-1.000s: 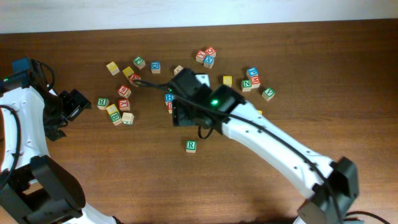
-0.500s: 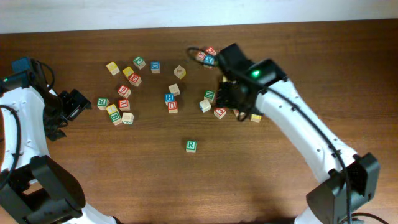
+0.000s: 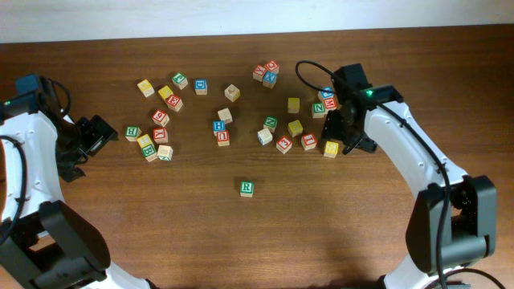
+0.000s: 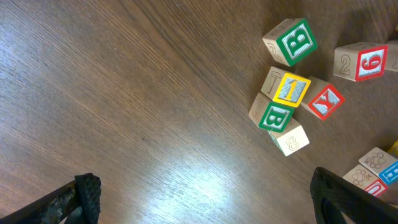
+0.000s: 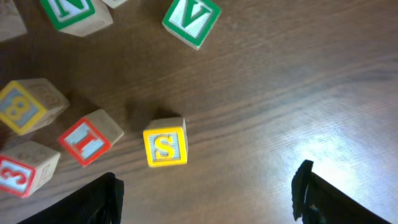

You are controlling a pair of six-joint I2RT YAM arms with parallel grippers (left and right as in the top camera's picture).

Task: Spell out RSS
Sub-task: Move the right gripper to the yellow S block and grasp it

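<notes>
The green-and-white R cube (image 3: 246, 188) stands alone near the table's middle front. A yellow S cube (image 3: 331, 148) lies at the right cluster's edge; in the right wrist view (image 5: 165, 147) it sits just beyond and left of the gap between the fingers. Other yellow cubes (image 3: 295, 128) (image 3: 294, 104) lie nearby, their letters unreadable. My right gripper (image 3: 353, 138) (image 5: 205, 199) is open and empty, just right of the S cube. My left gripper (image 3: 90, 136) (image 4: 205, 202) is open and empty over bare wood at the far left.
Several red, blue and green cubes are scattered across the table's back half, including a left cluster (image 3: 152, 140) with green B cubes (image 4: 292, 40). A green V cube (image 5: 193, 18) and a red cube (image 5: 87, 137) lie near the S cube.
My right arm has swung from the table's middle to the right side and now hangs beside the yellow S cube. The left arm and the R cube have not moved.
</notes>
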